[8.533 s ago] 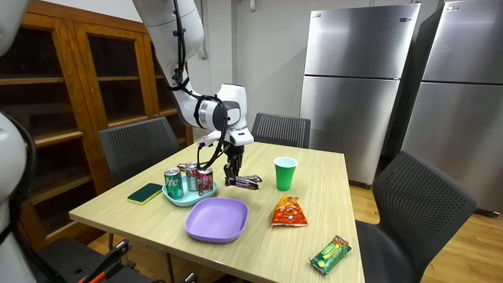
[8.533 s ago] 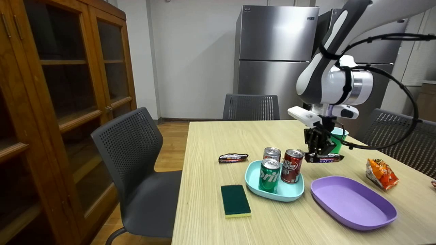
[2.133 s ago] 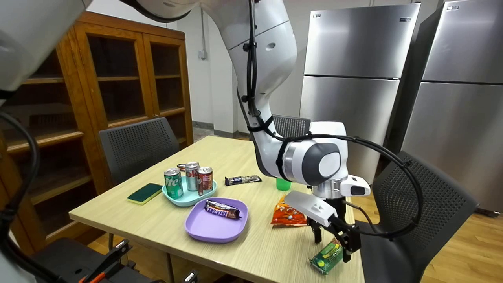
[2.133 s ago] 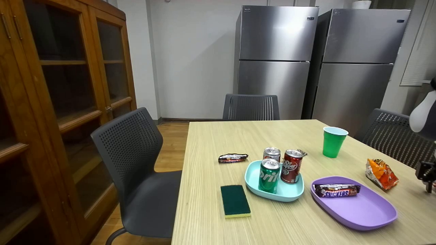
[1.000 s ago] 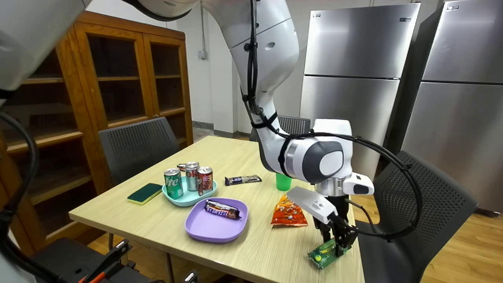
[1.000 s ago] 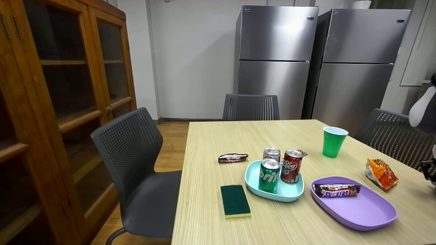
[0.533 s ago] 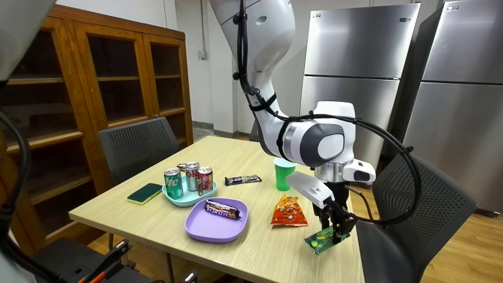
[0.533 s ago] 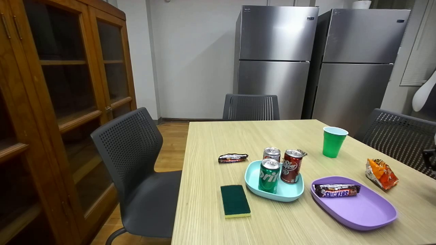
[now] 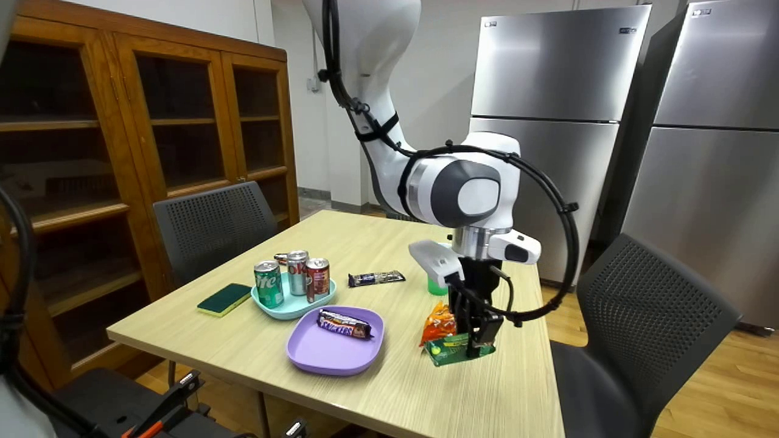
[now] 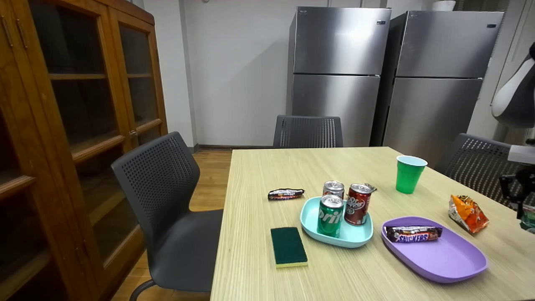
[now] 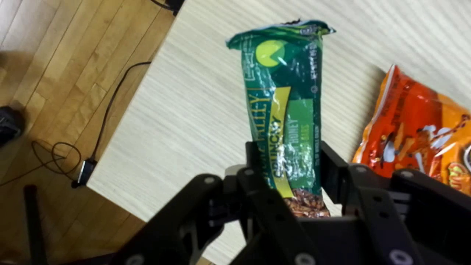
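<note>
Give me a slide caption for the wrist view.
Gripper holding a green granola bar over the table, orange snack bag nearby.

White-and-grey arm [image 9: 450, 188], black cables [image 9: 572, 243], black gripper [image 11: 288, 156].

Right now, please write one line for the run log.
gripper: closed on green granola bar; position: above table; purple plate: holds Snickers bar; orange snack bag: on table

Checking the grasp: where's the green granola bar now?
In the wrist view, the green granola bar is near the centre, gripped between the fingers, left of the orange snack bag.
</note>
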Robot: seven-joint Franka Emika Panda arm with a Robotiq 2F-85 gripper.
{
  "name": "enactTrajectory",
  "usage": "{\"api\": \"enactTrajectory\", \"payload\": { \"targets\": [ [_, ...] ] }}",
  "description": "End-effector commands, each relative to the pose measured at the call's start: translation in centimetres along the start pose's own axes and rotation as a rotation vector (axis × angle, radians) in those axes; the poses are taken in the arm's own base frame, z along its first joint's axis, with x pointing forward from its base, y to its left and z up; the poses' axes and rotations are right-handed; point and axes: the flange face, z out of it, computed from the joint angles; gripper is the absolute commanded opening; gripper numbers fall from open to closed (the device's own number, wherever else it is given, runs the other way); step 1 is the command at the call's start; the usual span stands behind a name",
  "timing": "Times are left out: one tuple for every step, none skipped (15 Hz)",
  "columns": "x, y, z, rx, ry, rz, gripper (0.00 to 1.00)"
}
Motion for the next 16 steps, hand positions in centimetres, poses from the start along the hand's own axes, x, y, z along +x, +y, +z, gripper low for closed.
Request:
{"api": "enactTrajectory", "payload": {
  "targets": [
    [-3.6, -2.3, -1.9, 0.021, -0.041, 0.08, 0.16],
    [-4.4, -3.2, -2.0, 0.027, -0.041, 0.098, 0.16],
    [-5.3, -4.1, -2.1, 0.03, -0.039, 0.105, 0.16],
    [-6.1, -4.9, -2.2, 0.03, -0.04, 0.113, 0.16],
    [-7.1, -5.9, -2.2, 0.029, -0.044, 0.119, 0.16],
    [-7.9, -6.7, -2.2, 0.028, -0.049, 0.126, 0.16],
    [-8.8, -7.6, -2.2, 0.025, -0.055, 0.134, 0.16],
    [-9.8, -8.4, -2.2, 0.026, -0.058, 0.156, 0.16],
    [-10.6, -9.2, -2.2, 0.025, -0.065, 0.172, 0.16],
    [-11.5, -10.0, -2.1, 0.018, -0.077, 0.183, 0.16],
    [-12.3, -10.8, -2.0, 0.013, -0.086, 0.196, 0.16],
    [-13.0, -11.5, -1.8, 0.007, -0.094, 0.206, 0.16],
    [-13.7, -12.2, -1.6, 0.006, -0.097, 0.221, 0.16],
    [-14.3, -12.7, -1.3, 0.001, -0.102, 0.234, 0.16],
    [-14.8, -13.3, -1.1, -0.005, -0.104, 0.252, 0.16],
    [-15.2, -13.8, -0.8, -0.009, -0.1, 0.275, 0.16]
  ]
}}
